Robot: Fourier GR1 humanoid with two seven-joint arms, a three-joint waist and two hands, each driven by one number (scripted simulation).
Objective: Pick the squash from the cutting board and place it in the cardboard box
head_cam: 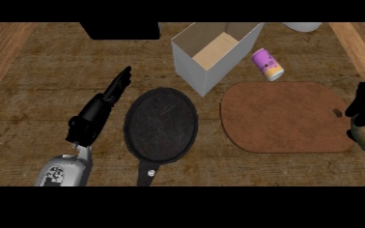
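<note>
The brown cutting board lies right of centre with nothing on its top. At the view's right edge my right hand sits just past the board's right end, mostly cut off. Its fingers curl over a dull olive thing, the squash, of which only a sliver shows. The open cardboard box stands behind the board's left end, its tan floor visible. My left hand is at the left, open with its fingers straight and pointing away, holding nothing.
A black frying pan lies between my left hand and the board, handle toward me. A purple can lies on its side right of the box. A black block and a white dish sit at the back.
</note>
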